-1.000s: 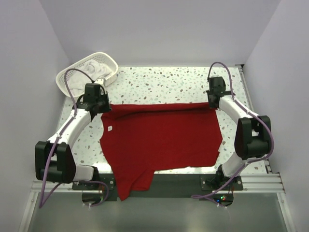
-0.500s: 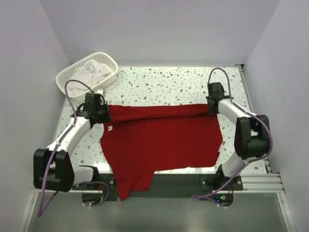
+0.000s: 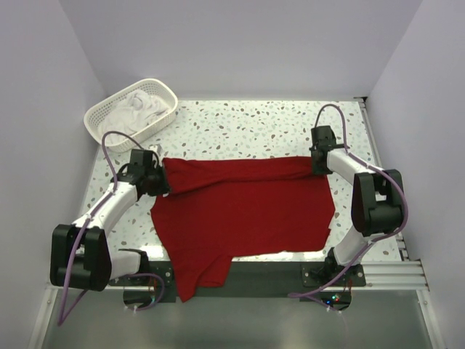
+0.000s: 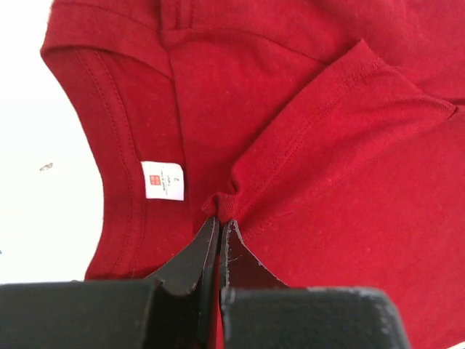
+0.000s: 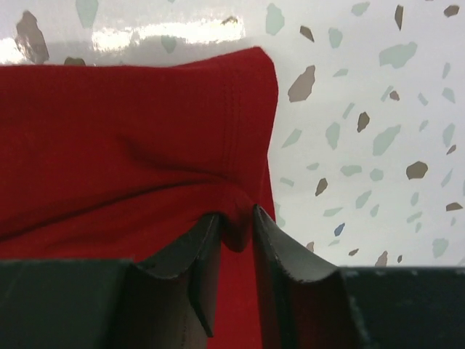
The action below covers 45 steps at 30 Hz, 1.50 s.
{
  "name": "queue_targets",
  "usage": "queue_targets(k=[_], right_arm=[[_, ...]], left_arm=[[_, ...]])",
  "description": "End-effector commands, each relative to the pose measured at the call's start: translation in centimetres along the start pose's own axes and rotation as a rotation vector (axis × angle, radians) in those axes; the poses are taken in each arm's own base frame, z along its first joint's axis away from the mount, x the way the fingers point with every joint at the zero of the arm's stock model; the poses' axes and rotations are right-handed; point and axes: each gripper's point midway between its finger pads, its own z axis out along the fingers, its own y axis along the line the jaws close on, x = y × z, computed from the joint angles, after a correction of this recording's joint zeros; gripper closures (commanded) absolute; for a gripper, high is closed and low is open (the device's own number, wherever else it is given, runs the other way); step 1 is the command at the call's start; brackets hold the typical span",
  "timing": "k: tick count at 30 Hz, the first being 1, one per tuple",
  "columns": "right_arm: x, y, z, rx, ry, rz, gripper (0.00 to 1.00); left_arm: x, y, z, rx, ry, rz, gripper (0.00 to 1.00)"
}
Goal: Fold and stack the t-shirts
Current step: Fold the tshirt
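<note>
Top external: fixed high behind the arm bases, facing down and forward over the whole table (image 3: 247,123). Left and right wrist: very close, each looking past its own jaws. All three views share the red t-shirt (image 3: 247,211).

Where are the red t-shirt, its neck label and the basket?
red t-shirt (image 3: 247,214), top external view, middle of its body.
neck label (image 4: 163,179), left wrist view, centre of the white tag.
basket (image 3: 163,118), top external view, its near side wall.
</note>
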Motion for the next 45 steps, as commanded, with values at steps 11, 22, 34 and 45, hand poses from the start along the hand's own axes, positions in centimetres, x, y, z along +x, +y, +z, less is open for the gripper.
queue_targets(k=[11, 22, 34, 45], right_arm=[[-3.7, 3.3, -7.7, -0.299, -0.101, 0.238, 0.43], [-6.1, 2.5, -5.3, -0.262, -0.183, 0.228, 0.46], [-9.6, 3.1, 2.0, -0.305, -0.147, 0.286, 0.5], [-10.4, 1.4, 1.4, -0.309, -0.143, 0.303, 0.47]], left_arm=[[-0.6, -1.3, -0.9, 0.068, -0.021, -0.007, 1.0], [-1.1, -1.5, -1.6, 0.066, -0.033, 0.008, 1.0], [-0.9, -1.1, -1.5, 0.05, -0.02, 0.014, 1.0], [-1.2, -1.7, -2.2, 0.074, -0.021, 0.018, 1.0]])
